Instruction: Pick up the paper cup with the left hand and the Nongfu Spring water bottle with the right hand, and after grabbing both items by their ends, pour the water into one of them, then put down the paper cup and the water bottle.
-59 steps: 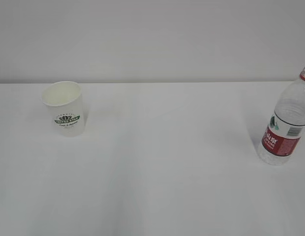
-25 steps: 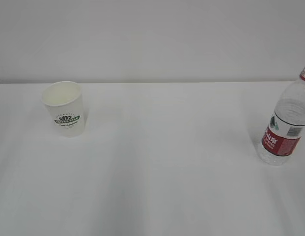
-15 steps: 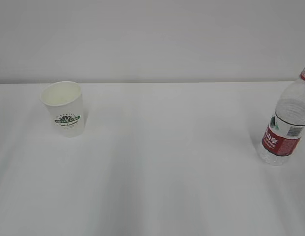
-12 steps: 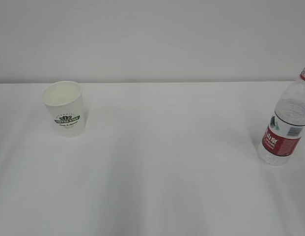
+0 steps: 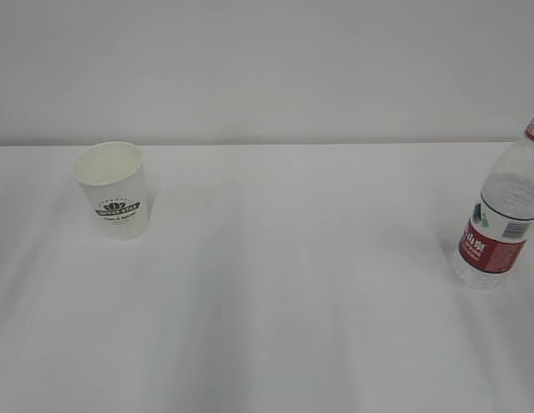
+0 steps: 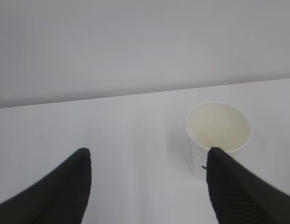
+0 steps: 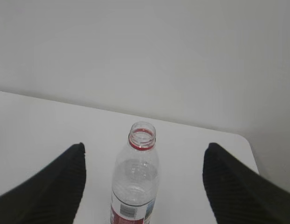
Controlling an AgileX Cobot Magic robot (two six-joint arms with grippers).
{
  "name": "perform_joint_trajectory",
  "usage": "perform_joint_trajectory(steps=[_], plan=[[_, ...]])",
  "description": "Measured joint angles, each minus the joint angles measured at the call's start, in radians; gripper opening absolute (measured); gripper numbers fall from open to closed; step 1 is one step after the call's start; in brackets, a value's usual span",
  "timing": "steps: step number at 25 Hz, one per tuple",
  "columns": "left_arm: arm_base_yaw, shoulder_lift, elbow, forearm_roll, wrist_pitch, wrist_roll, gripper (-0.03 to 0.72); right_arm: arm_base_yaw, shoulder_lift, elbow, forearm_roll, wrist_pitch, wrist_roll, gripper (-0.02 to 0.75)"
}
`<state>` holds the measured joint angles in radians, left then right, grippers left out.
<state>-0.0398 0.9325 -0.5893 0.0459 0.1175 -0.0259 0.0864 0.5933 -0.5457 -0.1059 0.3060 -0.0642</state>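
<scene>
A plain white table (image 5: 284, 284) runs back to a bare pale wall, with just two things on it, set well apart. The paper cup (image 5: 113, 189) stands upright at the far left, mouth up and empty as far as I can see; the Nongfu Spring water bottle (image 5: 501, 211) stands at the right edge, cap off (only the red neck ring shows). That spacing looks deliberate, one item per arm. The left hand (image 6: 147, 186) hangs with its fingers spread wide, the cup just beyond its right finger, nothing gripped. The right hand (image 7: 144, 186) is likewise spread, the bottle centred between its fingers, untouched.
</scene>
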Motion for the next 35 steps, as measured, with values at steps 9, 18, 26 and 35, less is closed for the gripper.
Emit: perform_joint_trajectory(steps=[9, 18, 26, 35], plan=[[0.000, 0.173, 0.000, 0.002, -0.108, 0.000, 0.549, 0.000, 0.077, 0.000, -0.003, -0.176, 0.000, 0.589], [0.000, 0.251, 0.000, 0.002, -0.201, 0.000, 0.538, 0.000, 0.276, 0.000, -0.004, -0.278, 0.005, 0.589], [0.000, 0.280, 0.059, 0.068, -0.418, 0.000, 0.531, 0.000, 0.390, 0.037, 0.002, -0.489, 0.064, 0.589], [0.000, 0.280, 0.250, 0.071, -0.612, 0.000, 0.524, 0.000, 0.390, 0.186, 0.002, -0.612, 0.064, 0.589]])
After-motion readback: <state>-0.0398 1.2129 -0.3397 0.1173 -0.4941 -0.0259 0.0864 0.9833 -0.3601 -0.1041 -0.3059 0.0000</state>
